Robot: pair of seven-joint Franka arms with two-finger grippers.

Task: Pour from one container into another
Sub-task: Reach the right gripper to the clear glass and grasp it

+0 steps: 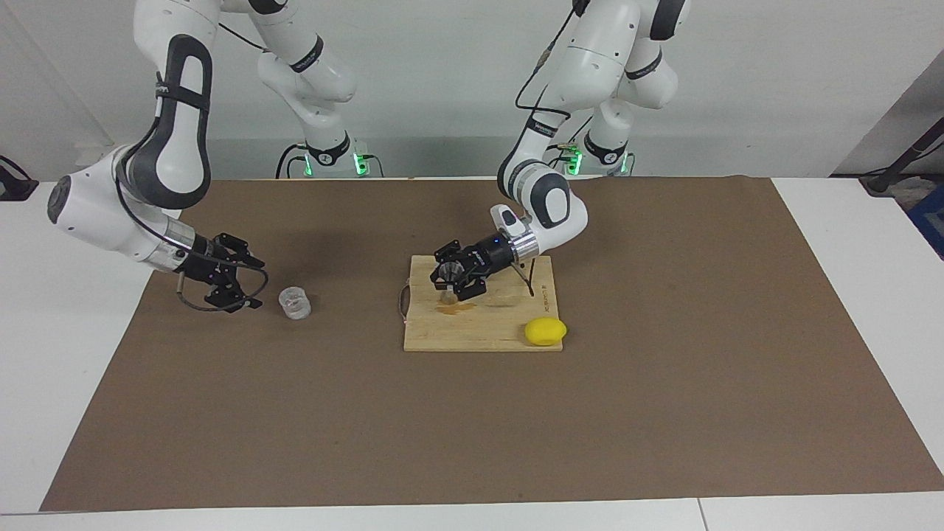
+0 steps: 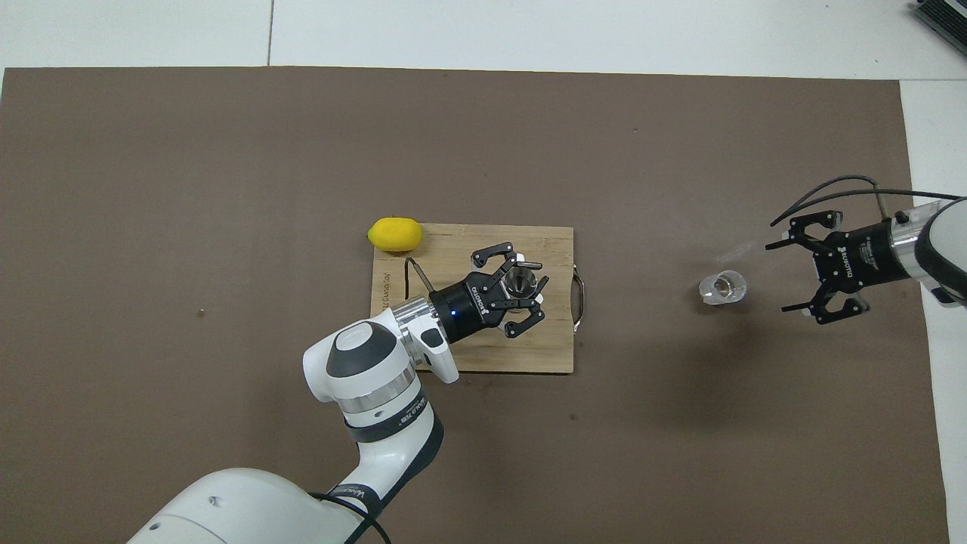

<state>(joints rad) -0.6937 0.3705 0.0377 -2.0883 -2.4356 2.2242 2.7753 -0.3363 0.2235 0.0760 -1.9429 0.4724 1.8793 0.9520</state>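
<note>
You see the jigger [image 1: 447, 279] upright on the cutting board [image 1: 483, 335], mouth up, left gripper [image 1: 451, 281] clamped on it. The glass cup [image 1: 295, 302] stands upright on the mat toward the right arm's end; right gripper [image 1: 245, 284] just beside it, jaws wide apart, touching nothing.

One camera sits high across the table facing both robots, the other hangs above their end looking steeply down and forward, and both, set well back, share the brown mat [image 1: 664, 413] and the board [image 2: 544, 355].
</note>
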